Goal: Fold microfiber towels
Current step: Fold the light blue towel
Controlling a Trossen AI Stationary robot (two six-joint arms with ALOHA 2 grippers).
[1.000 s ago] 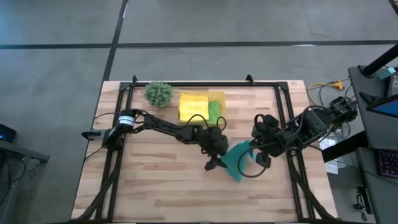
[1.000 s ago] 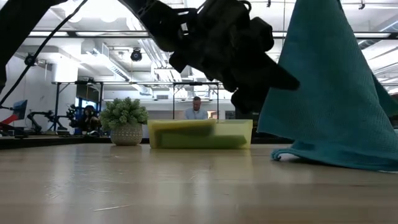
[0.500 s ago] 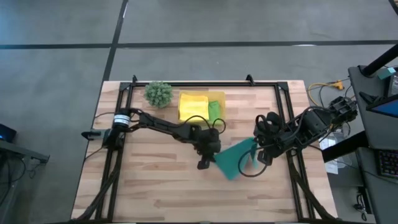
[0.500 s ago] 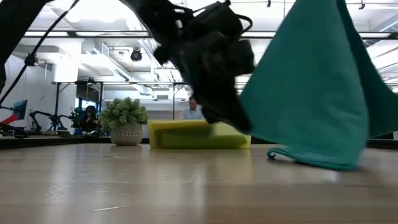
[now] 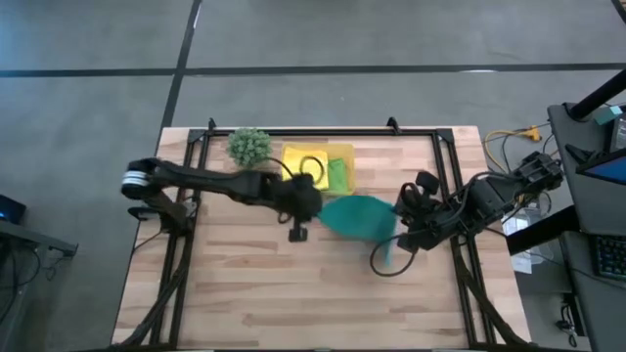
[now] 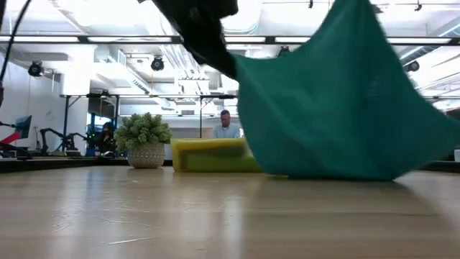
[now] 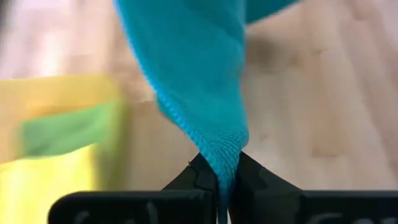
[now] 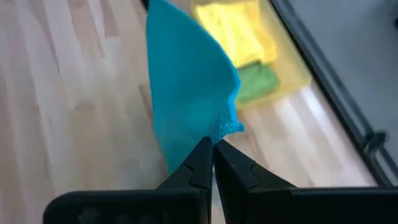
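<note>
A teal microfiber towel [image 5: 356, 216] hangs spread between my two grippers above the middle of the table. My left gripper [image 5: 315, 209] is shut on its left corner and my right gripper [image 5: 394, 227] is shut on its right corner. In the low view the towel [image 6: 330, 108] sags like a sheet, its lower edge close to the tabletop; I cannot tell whether it touches. A folded yellow towel [image 5: 303, 164] and a lime green towel [image 5: 337, 172] lie in the yellow tray [image 5: 344, 151]. My left gripper pinches a corner of the teal towel [image 7: 226, 163] between its two fingers, slanting down from the table's left. The cloth rises away from the fingers in a bunched fold. My right gripper pinches another corner [image 8: 214, 135] between its two fingers, slanting down from the table's right, and the towel runs away from it, lifted.
A small spiky green plant in a pot [image 5: 249, 147] stands at the far left, next to the tray. A black frame [image 5: 293, 131] runs along the table's far edge and sides. Bare wood lies toward the near edge [image 5: 293, 303]. A person sits in the room beyond [image 6: 227, 124].
My left gripper has shut on the towel's lower corner, then risen and gone toward the table's far left while tipping up. The towel, which hung from my right gripper with its lower end on the table, is now drawn out wide between both grippers.
</note>
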